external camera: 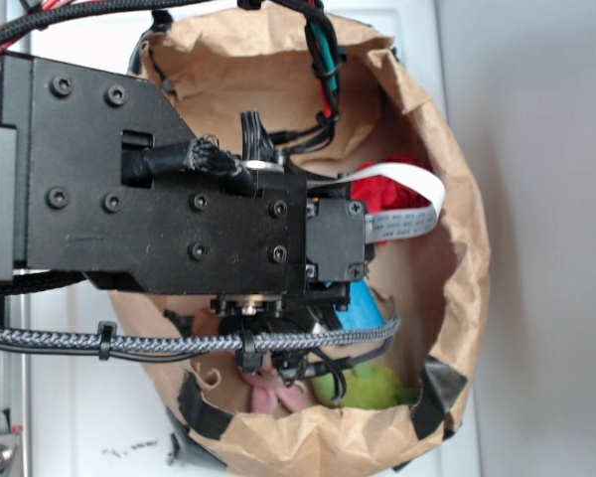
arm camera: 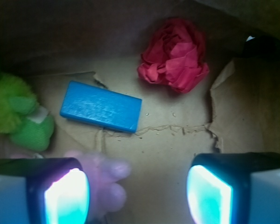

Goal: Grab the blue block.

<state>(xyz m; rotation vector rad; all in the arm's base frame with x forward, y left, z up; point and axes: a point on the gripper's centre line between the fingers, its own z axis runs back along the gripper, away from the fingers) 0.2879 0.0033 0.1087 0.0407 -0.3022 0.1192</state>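
The hand [arm camera: 137, 196] is seen spread wide in the wrist view, its 2 fingers [arm camera: 65, 196] at the lower corners with part of a pink plush and bare brown paper between them. It is pointed straight down into a paper bag [external camera: 457, 199], as shown from the exterior view, where most of the bag's mouth is covered by the black arm [external camera: 159, 189].

The block [arm camera: 101, 106] is found lying flat on the bag floor, ahead of the hand and left of its centre line, turned slightly askew. It is not touched by the fingers. It is judged to be stiff, light and smooth-faced, so some slip under the pads may be expected; no fragility is suspected. As it lies flat, hold is best taken across its narrow width, on the 2 long edges, near the middle of its length. For that, the hand would need to be shifted forward and left, and turned to match the block's angle, before being lowered.

A green plush [arm camera: 18, 114] is seen just left of the block, close to its end but apart from it. The pink plush [arm camera: 105, 179] lies beside the left finger, below the block. A crumpled wad of red paper [arm camera: 173, 55] sits beyond the block to the right, well apart from it.
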